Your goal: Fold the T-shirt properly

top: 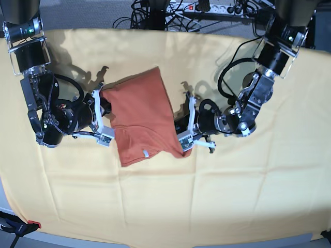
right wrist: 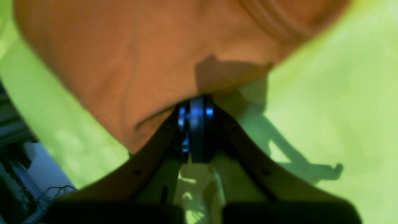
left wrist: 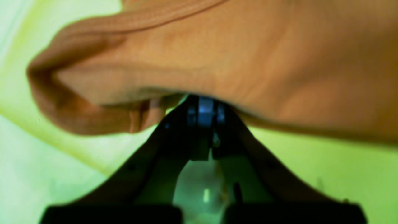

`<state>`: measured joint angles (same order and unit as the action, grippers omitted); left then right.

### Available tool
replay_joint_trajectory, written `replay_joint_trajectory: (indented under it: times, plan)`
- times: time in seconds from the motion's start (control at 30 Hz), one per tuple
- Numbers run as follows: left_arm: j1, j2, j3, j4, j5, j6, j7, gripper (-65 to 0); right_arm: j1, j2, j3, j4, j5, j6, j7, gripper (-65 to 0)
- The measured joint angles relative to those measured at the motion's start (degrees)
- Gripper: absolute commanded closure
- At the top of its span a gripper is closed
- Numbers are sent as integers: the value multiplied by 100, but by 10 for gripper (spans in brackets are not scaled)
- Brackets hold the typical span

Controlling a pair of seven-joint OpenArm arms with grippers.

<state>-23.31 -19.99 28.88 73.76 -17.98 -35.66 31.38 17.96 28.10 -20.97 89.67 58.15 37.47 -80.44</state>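
Observation:
The rust-orange T-shirt (top: 140,114) lies partly folded on the yellow cloth in the middle of the base view, with a small white tag (top: 146,153) near its front edge. My left gripper (top: 179,129) is at the shirt's right edge. In the left wrist view its jaws (left wrist: 203,107) are closed on the fabric (left wrist: 217,56) near a ribbed hem. My right gripper (top: 107,111) is at the shirt's left edge. In the right wrist view its jaws (right wrist: 196,107) are closed on the fabric (right wrist: 124,56).
A large pale yellow cloth (top: 217,196) covers the table. Cables and a power strip (top: 207,8) lie along the back edge. The table's front edge (top: 155,244) runs along the bottom. Both arm bases stand at the back corners.

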Motion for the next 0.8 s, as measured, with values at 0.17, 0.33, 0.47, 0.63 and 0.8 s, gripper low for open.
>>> replay_joint_trajectory:
  times: [0.17,0.33,0.47,0.63,0.8]
  plan:
    - [-282,446,4,-365,328,57,4,0,0,0,0,0,234,-105,-2,0]
    - [-529,555,42,-407,428,72,278,0,2,13,11,0,68,-105,0,0]
    - [-730,535,37,-413,435,74,688,0,0,96,560,20,-199,-184,-2,0]
    - [-876,376,-63,-341,-905,-201,1078,0,20,166,2052,144,669,-216,-17,0]
    - [-874,251,-603,-138,-2402,-404,2026,0,15,155,3554,151,2122,44,-74,0]
